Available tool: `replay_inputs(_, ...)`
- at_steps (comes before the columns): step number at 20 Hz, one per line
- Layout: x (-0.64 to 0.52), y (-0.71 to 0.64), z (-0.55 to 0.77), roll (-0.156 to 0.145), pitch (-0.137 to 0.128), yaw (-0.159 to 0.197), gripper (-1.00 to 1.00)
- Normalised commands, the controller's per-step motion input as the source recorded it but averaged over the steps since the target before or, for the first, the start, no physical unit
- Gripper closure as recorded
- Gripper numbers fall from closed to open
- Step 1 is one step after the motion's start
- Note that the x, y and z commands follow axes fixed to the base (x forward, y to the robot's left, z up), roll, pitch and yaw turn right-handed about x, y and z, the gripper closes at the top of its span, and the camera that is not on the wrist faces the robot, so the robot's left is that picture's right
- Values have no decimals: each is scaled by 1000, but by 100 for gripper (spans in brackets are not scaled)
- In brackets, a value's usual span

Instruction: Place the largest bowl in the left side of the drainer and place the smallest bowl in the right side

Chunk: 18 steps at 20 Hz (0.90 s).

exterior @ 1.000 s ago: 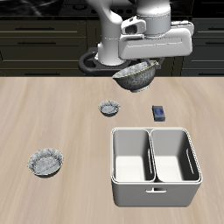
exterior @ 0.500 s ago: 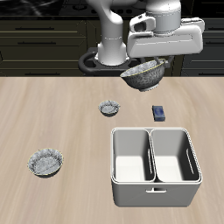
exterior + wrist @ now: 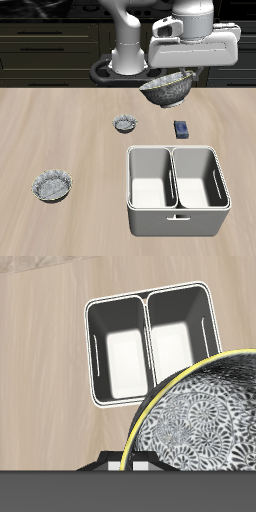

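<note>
**Largest bowl aloft, not yet over the drainer**

The gripper [image 3: 172, 80] holds the largest bowl [image 3: 167, 89] by its rim, well above the table and back from the drainer [image 3: 176, 190] — on the drainer's far side, toward the robot's base. The bowl hangs tilted, its pale inside partly turned to the exterior camera. In the wrist view the bowl's patterned wall [image 3: 205, 416] fills much of the frame, with both drainer compartments [image 3: 150, 344] seen open and empty beyond it.

The smallest bowl [image 3: 125, 124] sits on the table, back from the drainer and apart from it. A small dark blue block [image 3: 181, 129] lies just behind the drainer's back wall. The paler speckled bowl [image 3: 52, 185] rests well off to the drainer's side, near the table's front edge.

Step in hand, as I judge it: carrying the first bowl to its compartment. Next move calls for travel forward over the drainer's left side, then lowering before release — the tilt may need levelling so the rim clears the divider.
</note>
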Motion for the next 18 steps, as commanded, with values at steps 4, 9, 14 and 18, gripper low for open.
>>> replay_inputs(4,284,45,-16,-25,22,-43,100)
replay_inputs(9,242,141,-27,-9,18,-30,100)
replay_inputs(14,203,186,-85,-4,22,-16,100)
replay_inputs(18,139,246,-4,5,13,-12,100)
